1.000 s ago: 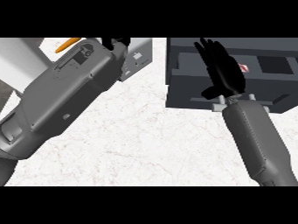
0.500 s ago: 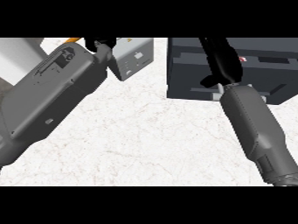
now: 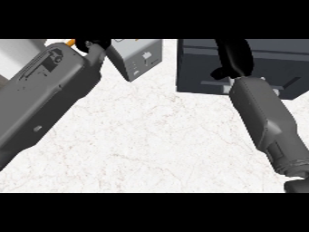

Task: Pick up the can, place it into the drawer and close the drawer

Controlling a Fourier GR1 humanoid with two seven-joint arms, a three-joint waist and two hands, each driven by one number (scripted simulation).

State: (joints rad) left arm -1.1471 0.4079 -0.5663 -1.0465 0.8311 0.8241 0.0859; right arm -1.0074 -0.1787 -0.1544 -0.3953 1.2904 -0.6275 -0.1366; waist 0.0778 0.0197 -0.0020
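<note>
Right hand has pushed drawer shut

Only a sliver of the left hand shows beside the grey box; the top edge cuts off the rest. The right hand is cut off there too, over the dark drawer, whose inside cannot be made out. A small orange thing beside the left hand is too cropped to name. Marks on the grey box are too small to read.

We are seeing a matt, faintly veined stone-like counter, a matt dark drawer, and smooth grey forearms.
</note>
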